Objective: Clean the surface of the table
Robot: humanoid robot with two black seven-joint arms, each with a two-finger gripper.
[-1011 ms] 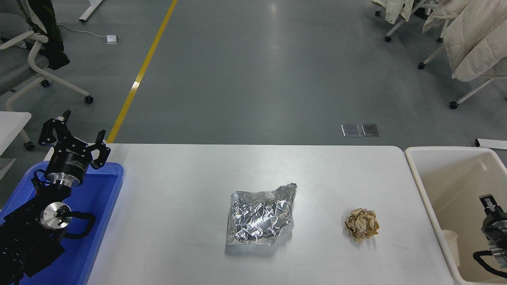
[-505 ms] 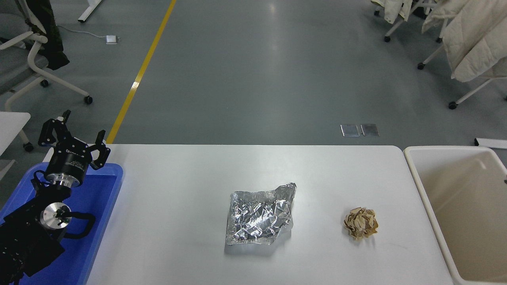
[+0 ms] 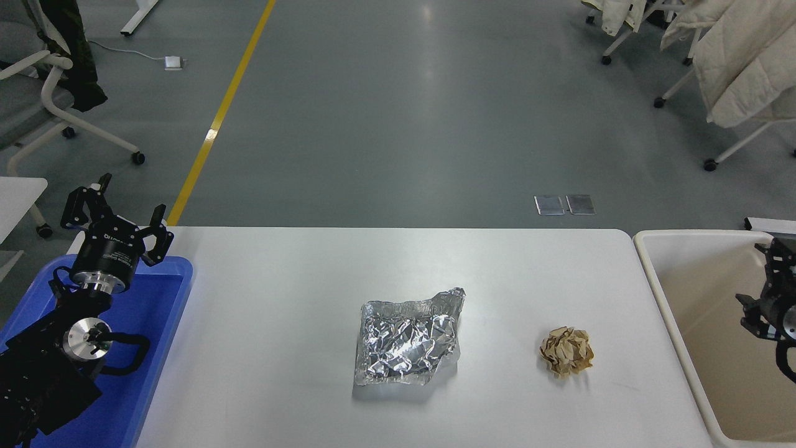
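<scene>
The table (image 3: 280, 348) takes up most of the lower half of the view, white and matte, with rounded far corners. On it lie 2 pieces of litter, well apart from each other. To its right stands the cream bin (image 3: 659, 292), its rim just beside the table's right edge. To its left sits the blue tray (image 3: 158, 323), its far right corner overlapping the table's left edge in this view.

The left arm is parked at the lower left above the tray, and the left gripper (image 3: 115, 218) points away from the camera with its jaws spread apart. The right gripper (image 3: 768, 292) enters at the right edge and hangs over the bin; only part of it shows, and whether its jaws are apart or together cannot be told.

Near the table's middle lies the crumpled foil (image 3: 407, 339), a flattened silver sheet. Right of it sits the paper ball (image 3: 566, 353), small, tan and crumpled
</scene>
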